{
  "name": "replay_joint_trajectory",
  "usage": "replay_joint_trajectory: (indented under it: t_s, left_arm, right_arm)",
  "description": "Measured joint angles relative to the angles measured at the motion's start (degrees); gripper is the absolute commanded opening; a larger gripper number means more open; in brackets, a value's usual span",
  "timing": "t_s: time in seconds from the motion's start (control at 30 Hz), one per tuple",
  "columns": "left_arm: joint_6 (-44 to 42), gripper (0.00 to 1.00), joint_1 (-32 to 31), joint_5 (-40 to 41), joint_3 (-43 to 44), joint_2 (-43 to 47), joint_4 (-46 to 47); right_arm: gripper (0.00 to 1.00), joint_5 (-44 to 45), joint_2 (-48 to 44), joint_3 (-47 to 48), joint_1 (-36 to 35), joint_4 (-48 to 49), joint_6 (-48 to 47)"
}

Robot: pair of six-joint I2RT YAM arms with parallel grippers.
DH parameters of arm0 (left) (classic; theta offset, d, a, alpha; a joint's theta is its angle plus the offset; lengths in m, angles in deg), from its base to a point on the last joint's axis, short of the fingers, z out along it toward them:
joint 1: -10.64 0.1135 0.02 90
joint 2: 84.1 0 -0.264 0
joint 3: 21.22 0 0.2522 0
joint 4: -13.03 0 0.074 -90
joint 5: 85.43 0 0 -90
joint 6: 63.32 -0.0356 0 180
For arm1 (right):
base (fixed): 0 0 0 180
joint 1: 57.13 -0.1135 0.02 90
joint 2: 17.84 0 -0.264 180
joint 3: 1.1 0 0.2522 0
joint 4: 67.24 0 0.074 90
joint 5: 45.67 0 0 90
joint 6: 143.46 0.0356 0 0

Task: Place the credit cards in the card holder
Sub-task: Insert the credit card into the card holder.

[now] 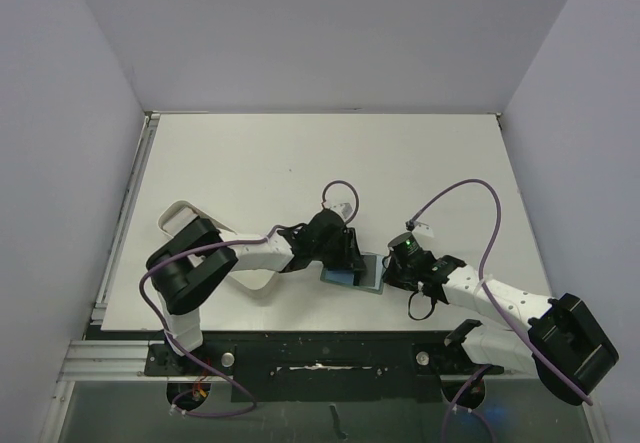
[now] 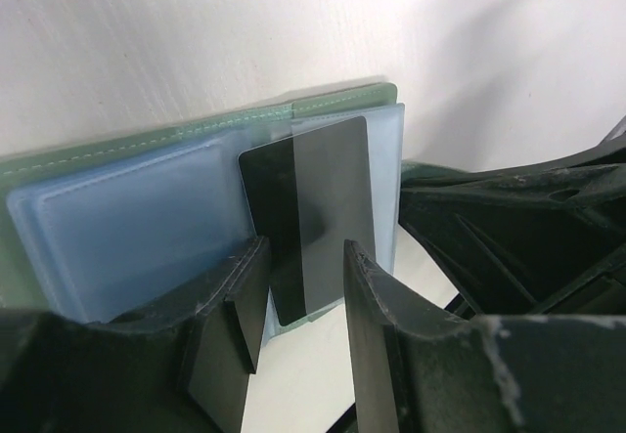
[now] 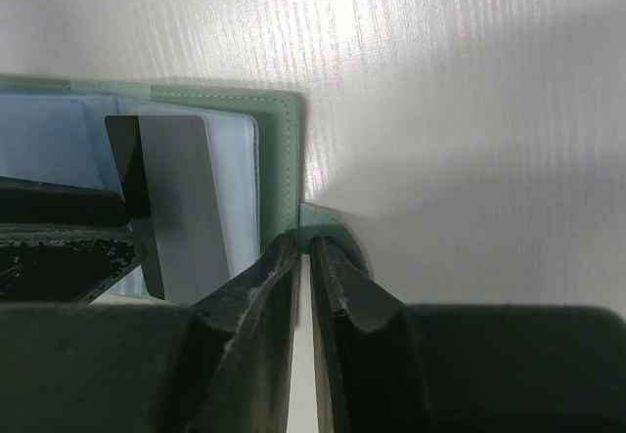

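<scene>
The card holder lies open near the table's front edge, sage green outside and light blue inside. One dark credit card with a grey stripe lies in its right-hand pocket, its left long edge sticking out. My left gripper hangs over the card's near end with its jaws apart, one fingertip on each side. I cannot tell whether they touch the card. My right gripper is shut on the holder's small green tab at its right edge. In the top view, left gripper and right gripper meet at the holder.
A white oblong tray lies partly under the left arm at the table's left. The right gripper's body stands close beside the left fingers. Purple cables loop above both wrists. Grey walls close the table in on three sides.
</scene>
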Motion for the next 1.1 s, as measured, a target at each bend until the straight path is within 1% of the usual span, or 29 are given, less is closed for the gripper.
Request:
replay_joint_trajectory:
  t_s: [0.57,0.8,0.93,1.1]
  left_arm:
    - [2.73,0.33,-0.33,-2.05,0.00,-0.20,4.48]
    - [0.87,0.37,-0.15,0.22,0.00,2.08,1.46]
    - [-0.72,0.42,0.20,1.84,0.00,4.76,-0.94]
    - [-1.51,0.42,0.70,2.27,-0.13,5.66,-1.20]
  right_arm:
    - [0.13,0.00,0.13,-0.26,0.17,1.07,-0.13]
    - [0.13,-0.17,-0.31,-0.26,2.82,0.57,-1.36]
    - [0.18,0.15,-1.53,-0.17,3.80,-1.09,-2.27]
    - [0.20,-0.22,-5.07,1.64,3.13,-3.80,-2.86]
